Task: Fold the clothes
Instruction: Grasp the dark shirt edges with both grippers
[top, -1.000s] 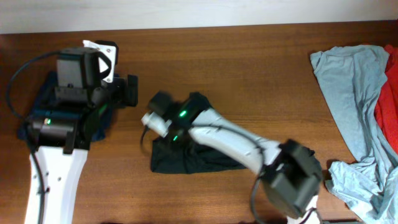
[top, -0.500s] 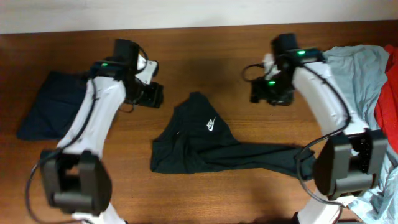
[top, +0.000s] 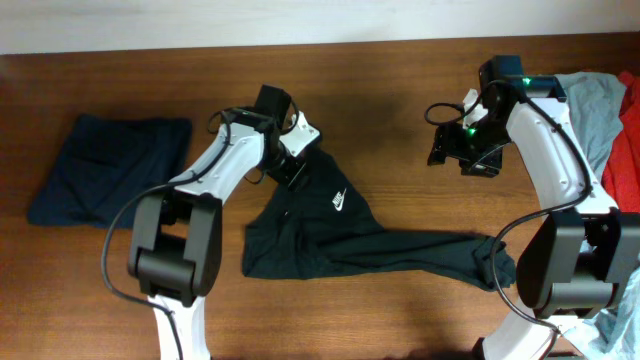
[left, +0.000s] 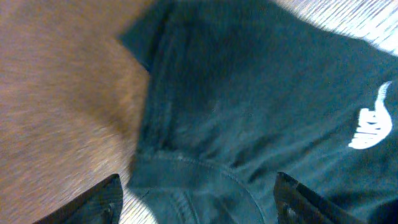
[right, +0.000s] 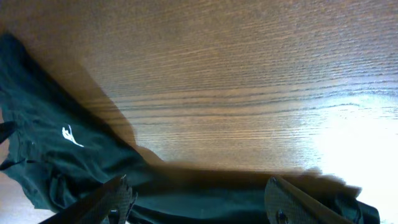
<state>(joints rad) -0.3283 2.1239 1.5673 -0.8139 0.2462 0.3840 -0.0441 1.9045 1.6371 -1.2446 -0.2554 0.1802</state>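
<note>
Both wide, empty: left gripper (top: 297, 168) over black T-shirt (top: 340, 242), right gripper (top: 460, 158) well apart

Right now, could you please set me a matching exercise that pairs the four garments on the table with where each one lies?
Things:
1. black T-shirt
2. dark-navy garment
3. light-blue garment
4. red garment

Places:
A. outermost, at the right edge of the overhead view
B. folded flat at the table's left
C. at the right, just inside the red one
D. crumpled in the middle of the table

Pairs: 1-D, 2-B, 3-C, 4-A.
</note>
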